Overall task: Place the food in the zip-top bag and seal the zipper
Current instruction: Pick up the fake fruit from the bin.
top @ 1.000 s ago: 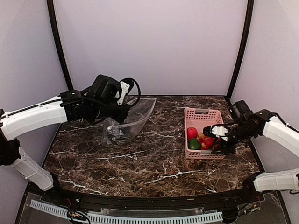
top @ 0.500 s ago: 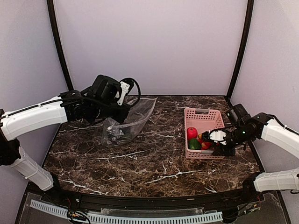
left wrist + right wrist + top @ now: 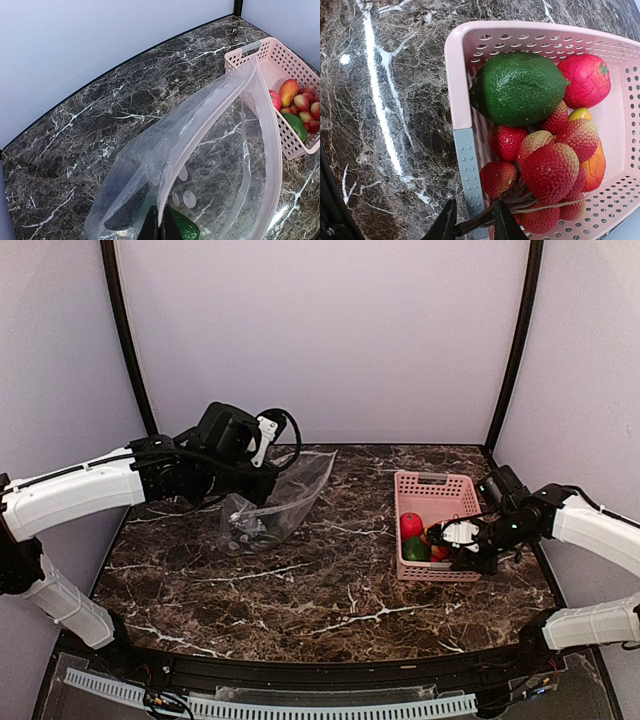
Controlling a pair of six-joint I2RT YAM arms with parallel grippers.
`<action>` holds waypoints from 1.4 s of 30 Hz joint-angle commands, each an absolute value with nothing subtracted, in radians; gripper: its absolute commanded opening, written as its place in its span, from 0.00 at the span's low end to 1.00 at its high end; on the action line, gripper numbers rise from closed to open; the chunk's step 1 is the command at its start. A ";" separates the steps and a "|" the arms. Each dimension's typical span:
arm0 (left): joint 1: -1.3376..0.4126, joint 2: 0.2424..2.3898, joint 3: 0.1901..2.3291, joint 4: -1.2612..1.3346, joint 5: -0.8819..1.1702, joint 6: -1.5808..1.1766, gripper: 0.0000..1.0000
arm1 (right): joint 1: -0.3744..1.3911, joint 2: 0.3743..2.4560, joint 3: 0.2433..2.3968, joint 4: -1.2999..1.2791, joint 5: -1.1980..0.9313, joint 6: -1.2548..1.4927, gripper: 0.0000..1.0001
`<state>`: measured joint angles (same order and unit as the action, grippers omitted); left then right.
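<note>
The left gripper (image 3: pixel 159 227) was pinched shut, held up high. The right gripper (image 3: pixel 474 220) hung low, jaws a little apart.

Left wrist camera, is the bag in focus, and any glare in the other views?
Left wrist view: bag rim blurred near the lens, basket sharp. Right wrist view: fruit crisp, harsh glare on the table at left. Top view: even light, faint sheen on the table.

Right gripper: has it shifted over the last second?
Yes. The right gripper has moved slightly lower in the top view, still at the right side of the pink basket, over the fruit inside.
</note>
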<state>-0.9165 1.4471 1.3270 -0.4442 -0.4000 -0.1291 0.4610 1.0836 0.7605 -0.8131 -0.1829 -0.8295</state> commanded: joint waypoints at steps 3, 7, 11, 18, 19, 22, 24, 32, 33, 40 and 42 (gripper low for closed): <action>-0.914 1.421 1.303 -0.451 -0.393 -0.138 0.01 | 0.472 1.082 0.763 -0.805 -0.168 -0.822 0.19; -0.914 1.421 1.300 -0.448 -0.394 -0.138 0.01 | 0.471 1.067 0.784 -0.825 -0.166 -0.816 0.10; -0.914 1.425 1.299 -0.445 -0.393 -0.137 0.01 | 0.472 1.052 0.819 -0.836 -0.152 -0.816 0.03; -0.914 1.436 1.321 -0.443 -0.382 -0.134 0.01 | 0.471 1.069 0.901 -0.790 -0.035 -0.834 0.00; -0.914 1.440 1.323 -0.441 -0.380 -0.134 0.01 | 0.470 1.077 0.916 -0.778 -0.011 -0.836 0.00; -0.914 1.448 1.333 -0.434 -0.374 -0.137 0.01 | 0.469 1.112 0.984 -0.773 -0.004 -0.831 0.00; -0.914 1.454 1.339 -0.428 -0.361 -0.144 0.01 | 0.469 1.123 1.037 -0.777 -0.003 -0.829 0.00; -0.914 1.481 1.361 -0.403 -0.324 -0.176 0.01 | 0.469 1.181 1.325 -0.861 -0.116 -0.786 0.00; -0.914 1.487 1.370 -0.403 -0.319 -0.176 0.01 | 0.469 1.191 1.354 -0.870 -0.138 -0.780 0.00; -0.915 1.526 1.425 -0.403 -0.300 -0.183 0.01 | 0.471 1.263 1.564 -0.927 -0.323 -0.728 0.00; -0.916 1.531 1.435 -0.398 -0.296 -0.190 0.01 | 0.472 1.285 1.632 -0.944 -0.399 -0.705 0.00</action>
<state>-0.9165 1.5242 1.3926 -0.4122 -0.3157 -0.1703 0.4648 1.2537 1.5127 -0.9081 -0.2253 -0.7620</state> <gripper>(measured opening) 0.010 0.015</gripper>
